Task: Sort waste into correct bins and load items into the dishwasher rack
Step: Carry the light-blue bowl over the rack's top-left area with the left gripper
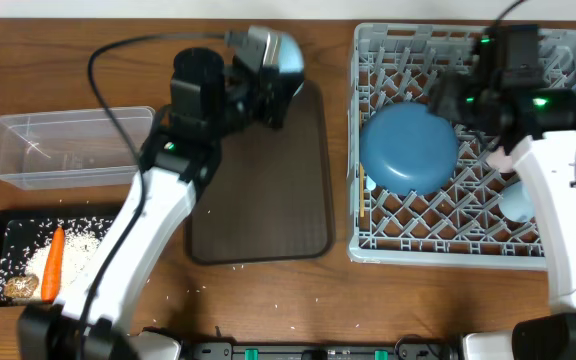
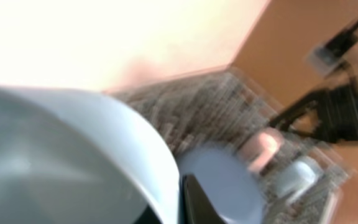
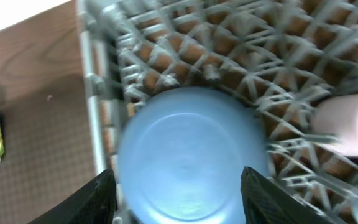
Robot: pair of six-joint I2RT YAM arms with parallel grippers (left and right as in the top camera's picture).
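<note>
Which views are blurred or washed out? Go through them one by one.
Overhead: mostly sharp, evenly lit. Left wrist: heavy motion blur, the white bowl and dishwasher rack smeared, upper left blown out white. Right wrist: softer blur over the blue bowl and rack lattice, top-left corner overexposed.

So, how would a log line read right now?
left gripper: shut on white bowl | right gripper: open above blue bowl in dishwasher rack
</note>
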